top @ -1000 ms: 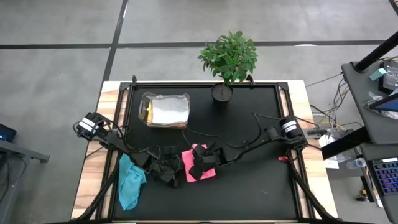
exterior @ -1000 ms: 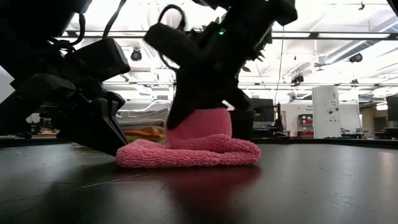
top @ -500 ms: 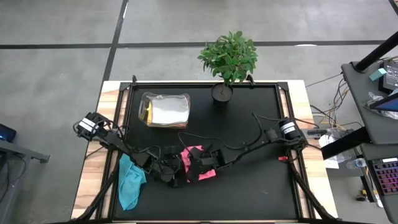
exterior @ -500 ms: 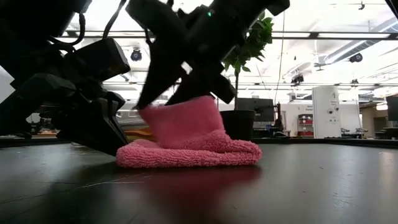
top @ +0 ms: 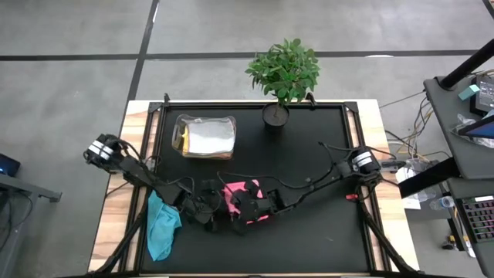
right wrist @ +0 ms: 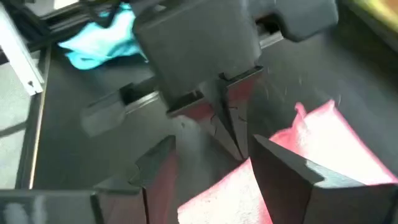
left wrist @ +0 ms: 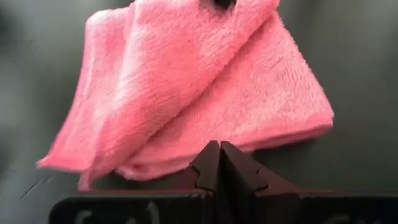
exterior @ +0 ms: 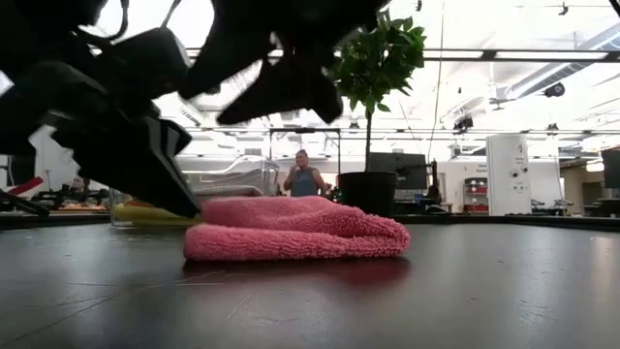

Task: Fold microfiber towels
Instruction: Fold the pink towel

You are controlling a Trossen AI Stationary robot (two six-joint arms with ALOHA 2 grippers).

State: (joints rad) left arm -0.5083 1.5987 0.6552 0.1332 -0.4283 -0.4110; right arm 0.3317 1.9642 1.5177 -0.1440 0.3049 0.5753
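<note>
A pink microfiber towel (top: pixel 248 193) lies folded on the black table mat, shown as a flat stack in the low view (exterior: pixel 295 228). My left gripper (left wrist: pixel 219 155) is shut, at the towel's edge on the table's left side (top: pixel 210 208). My right gripper (right wrist: pixel 211 168) is open and holds nothing. It hangs above the towel (exterior: pixel 281 78), clear of it. A teal towel (top: pixel 160 224) lies crumpled at the mat's near left edge. My left gripper's shut fingertips (left wrist: pixel 217 149) stand at the pink towel's folded edge (left wrist: pixel 186 163), coming in slanting down from the table's left side. I cannot tell whether they touch the cloth.
A clear plastic box (top: pixel 204 137) holding a white and a yellow cloth stands at the far left of the mat. A potted plant (top: pixel 275 114) stands at the far middle. The mat's right half is bare. A person (exterior: pixel 305 179) stands in the room beyond.
My right gripper has opened, let go of the pink towel's raised part and gone up. That part has fallen over onto the lower layers, so the towel now lies flat and folded. My left gripper has lifted a little.
</note>
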